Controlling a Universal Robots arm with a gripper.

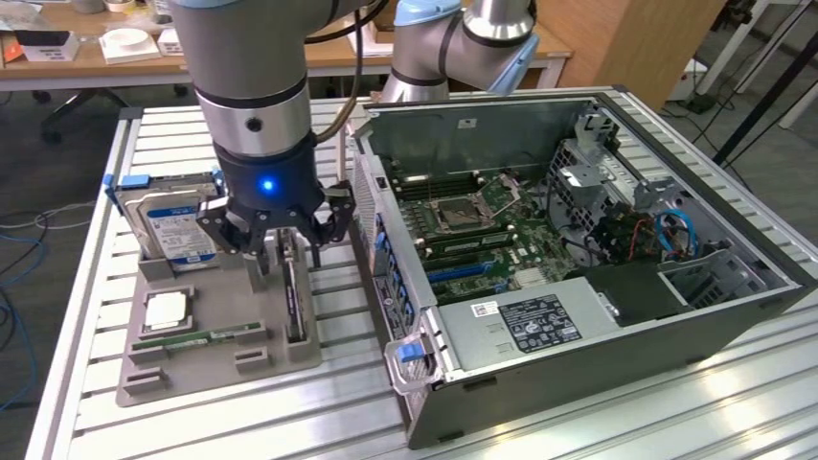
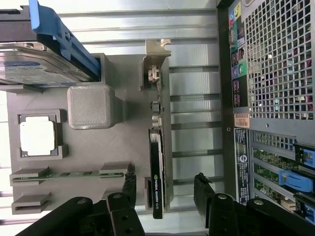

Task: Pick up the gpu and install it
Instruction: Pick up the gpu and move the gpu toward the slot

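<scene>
Straddling with gripper (image 2: 165, 183) spread fully wide and gripping nothing: one finger on each side of thin green gpu card (image 2: 158, 157) with black cooler block and silver end bracket, clear of both faces. Stood on edge in slotted grey plastic holder (image 2: 129, 142), evidently to leave both faces free for clamping. Parked on slatted aluminium surface (image 1: 614, 422) just beside open dark metal computer case (image 1: 601, 383), likely to keep transfer short.

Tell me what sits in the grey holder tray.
The tray carries a hard drive, a processor chip, a memory stick and the gpu, standing on edge. The open gripper over the gpu covers its far end in the exterior view.
</scene>
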